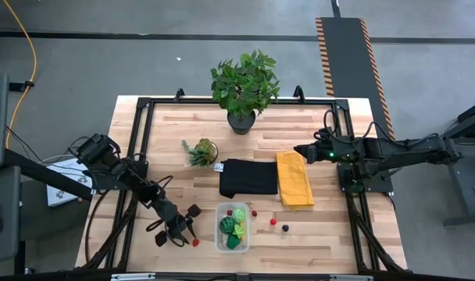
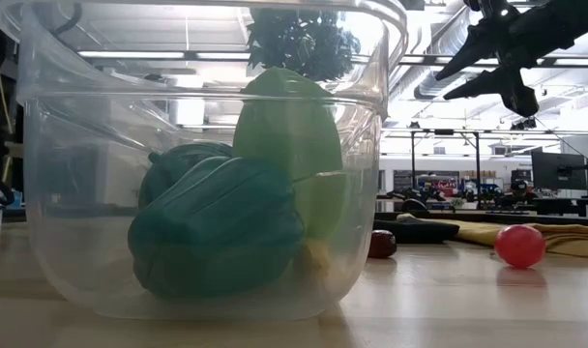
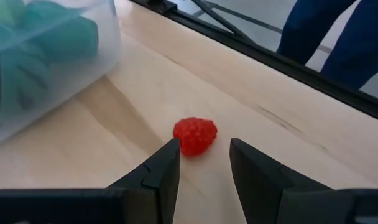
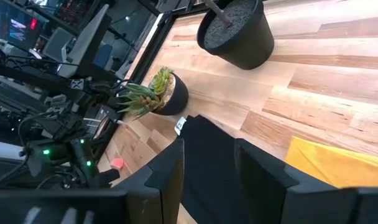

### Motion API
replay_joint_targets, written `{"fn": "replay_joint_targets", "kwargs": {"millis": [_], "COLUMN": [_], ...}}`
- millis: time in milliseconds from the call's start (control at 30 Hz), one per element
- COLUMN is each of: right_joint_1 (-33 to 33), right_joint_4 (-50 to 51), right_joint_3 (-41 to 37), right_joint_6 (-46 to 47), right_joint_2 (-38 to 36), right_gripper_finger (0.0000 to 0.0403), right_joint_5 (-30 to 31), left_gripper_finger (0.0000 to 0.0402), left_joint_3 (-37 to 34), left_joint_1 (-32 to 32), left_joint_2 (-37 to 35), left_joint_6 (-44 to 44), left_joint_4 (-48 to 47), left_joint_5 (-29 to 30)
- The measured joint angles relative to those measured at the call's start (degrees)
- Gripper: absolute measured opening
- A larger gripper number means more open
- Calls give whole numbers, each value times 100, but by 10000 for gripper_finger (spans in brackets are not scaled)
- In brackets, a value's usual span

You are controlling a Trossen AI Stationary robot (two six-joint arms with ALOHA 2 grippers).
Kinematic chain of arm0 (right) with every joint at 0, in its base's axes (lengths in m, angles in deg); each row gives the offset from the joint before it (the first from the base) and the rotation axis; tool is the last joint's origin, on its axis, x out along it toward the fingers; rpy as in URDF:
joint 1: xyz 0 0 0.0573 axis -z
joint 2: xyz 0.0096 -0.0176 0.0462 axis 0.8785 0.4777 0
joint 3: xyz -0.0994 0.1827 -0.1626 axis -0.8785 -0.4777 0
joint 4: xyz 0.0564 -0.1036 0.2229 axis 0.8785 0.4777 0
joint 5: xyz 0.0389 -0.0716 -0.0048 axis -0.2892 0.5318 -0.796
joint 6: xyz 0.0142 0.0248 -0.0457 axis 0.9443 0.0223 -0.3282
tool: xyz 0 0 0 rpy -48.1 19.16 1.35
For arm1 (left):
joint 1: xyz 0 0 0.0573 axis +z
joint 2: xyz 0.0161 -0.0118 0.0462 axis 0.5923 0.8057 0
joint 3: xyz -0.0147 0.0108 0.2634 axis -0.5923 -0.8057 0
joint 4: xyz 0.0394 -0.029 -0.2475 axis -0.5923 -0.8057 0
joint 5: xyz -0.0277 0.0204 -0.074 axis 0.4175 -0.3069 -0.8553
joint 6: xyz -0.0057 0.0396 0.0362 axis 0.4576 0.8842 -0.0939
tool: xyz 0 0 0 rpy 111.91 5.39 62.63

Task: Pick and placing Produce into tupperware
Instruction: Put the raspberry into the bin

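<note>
A red toy raspberry lies on the wooden table near its front edge, just left of the clear tupperware. My left gripper is low over the table, slanting down. It is open, with its fingertips just short of the berry on either side. The tupperware holds green and lime-green produce. More produce lies right of it: two small red pieces and a dark one. My right gripper hangs open in the air over the yellow cloth's far end. My left gripper has one fingertip right beside the raspberry's near side. I cannot tell whether it touches. The berry rests on the table, ahead of the gap between the fingers.
A folded black cloth and a yellow cloth lie mid-table. A small succulent pot and a large leafy potted plant stand behind them. A black frame rail runs along the table's edge. A person's blue-clad legs show beyond it.
</note>
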Motion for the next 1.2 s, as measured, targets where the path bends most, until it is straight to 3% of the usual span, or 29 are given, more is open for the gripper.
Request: {"fn": "replay_joint_targets", "kwargs": {"millis": [1200], "right_joint_1": [-1], "right_joint_4": [2], "right_joint_3": [0], "right_joint_6": [-104], "right_joint_2": [0], "right_gripper_finger": [133], "right_joint_5": [-4], "left_gripper_finger": [131], "left_joint_3": [248], "left_joint_1": [2], "left_joint_2": [317], "left_joint_6": [87], "left_joint_4": [52], "left_joint_5": [-22]}}
